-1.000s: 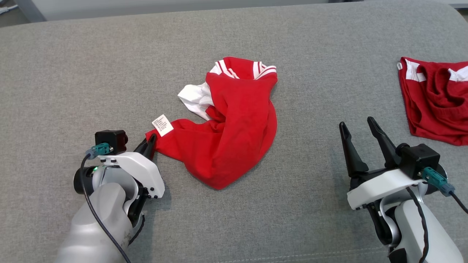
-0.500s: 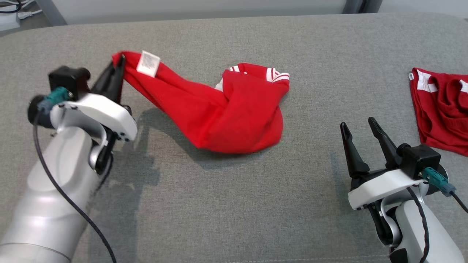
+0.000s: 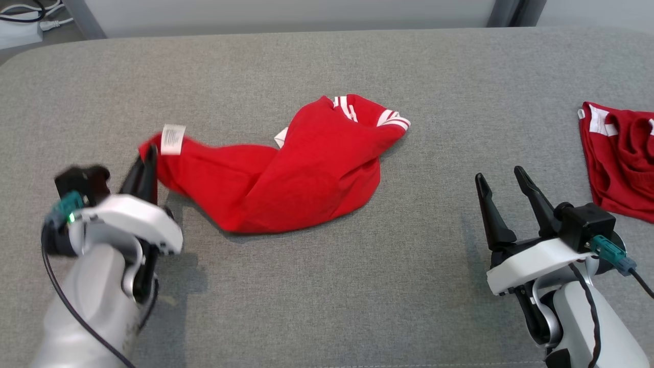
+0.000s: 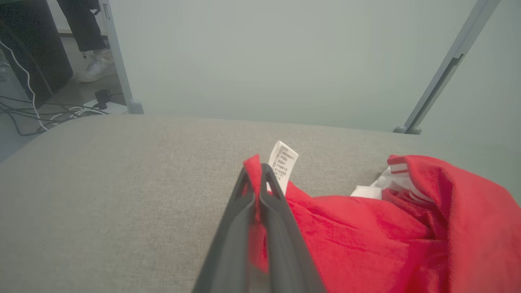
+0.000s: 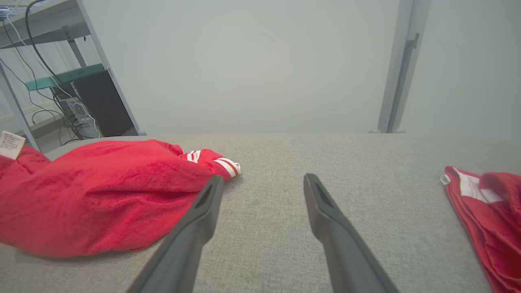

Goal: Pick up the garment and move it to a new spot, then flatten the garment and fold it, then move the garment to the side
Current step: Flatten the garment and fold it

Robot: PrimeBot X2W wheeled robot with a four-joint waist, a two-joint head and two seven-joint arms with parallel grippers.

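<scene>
A red garment (image 3: 301, 168) with white-striped trim lies bunched on the grey cushion, its left corner with a white label (image 3: 172, 139) pulled out to the left. My left gripper (image 3: 148, 157) is shut on that corner; the left wrist view shows red cloth (image 4: 358, 232) pinched between the dark fingers (image 4: 266, 191). At the lower right my right gripper (image 3: 498, 178) stands open, holding nothing, apart from the garment. In the right wrist view the garment (image 5: 93, 191) lies to the left of the open gripper (image 5: 263, 182).
A second red garment (image 3: 621, 158) lies at the cushion's right edge, also in the right wrist view (image 5: 488, 219). The grey cushion (image 3: 327, 286) ends at a pale wall behind. Cables and a person's foot (image 4: 95, 67) are on the floor at the far left.
My left gripper lifted the labelled corner up and to the left, then came down nearer the cushion, dragging the garment out leftward. The head camera shifted. The right gripper stayed still.
</scene>
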